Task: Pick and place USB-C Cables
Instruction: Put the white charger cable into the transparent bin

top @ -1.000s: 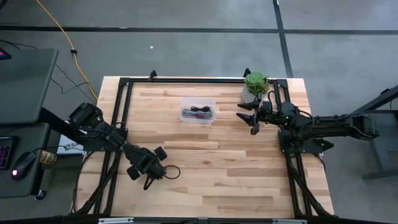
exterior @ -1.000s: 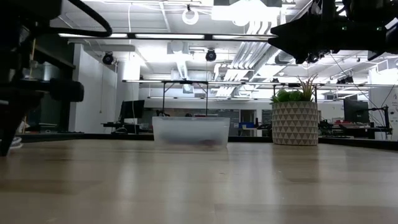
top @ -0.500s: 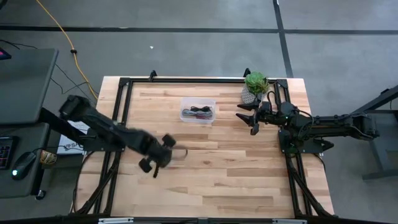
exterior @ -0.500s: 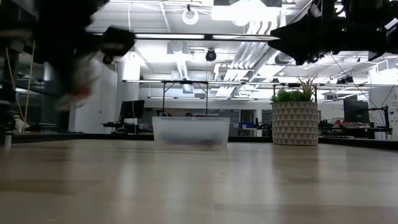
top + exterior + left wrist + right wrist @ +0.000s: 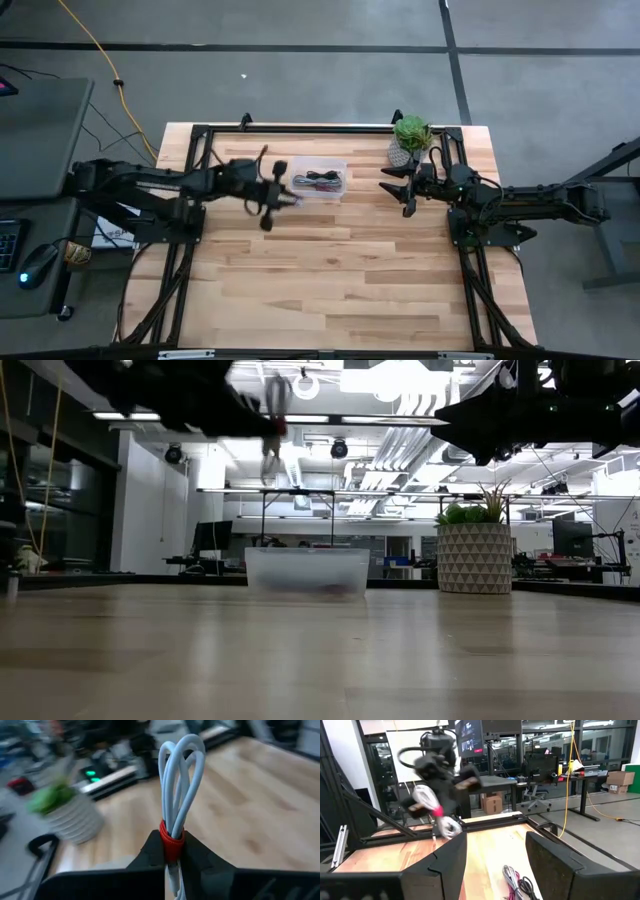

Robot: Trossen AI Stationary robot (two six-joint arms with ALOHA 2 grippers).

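Left gripper (image 5: 278, 195) carrying a white cable (image 5: 179, 805)

Jaws clamped on its red tie, just at the bin's (image 5: 318, 178) 9 o'clock edge; right gripper (image 5: 404, 190) waits at 3 o'clock, jaws half open.

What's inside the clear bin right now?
The clear bin holds a tangle of dark and reddish cables; their count is unclear. The white cable with red band is not inside; the left claw holds it beside the bin.

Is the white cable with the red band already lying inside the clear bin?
No, the left gripper holds the white cable at its red band, raised above the table beside the clear bin.
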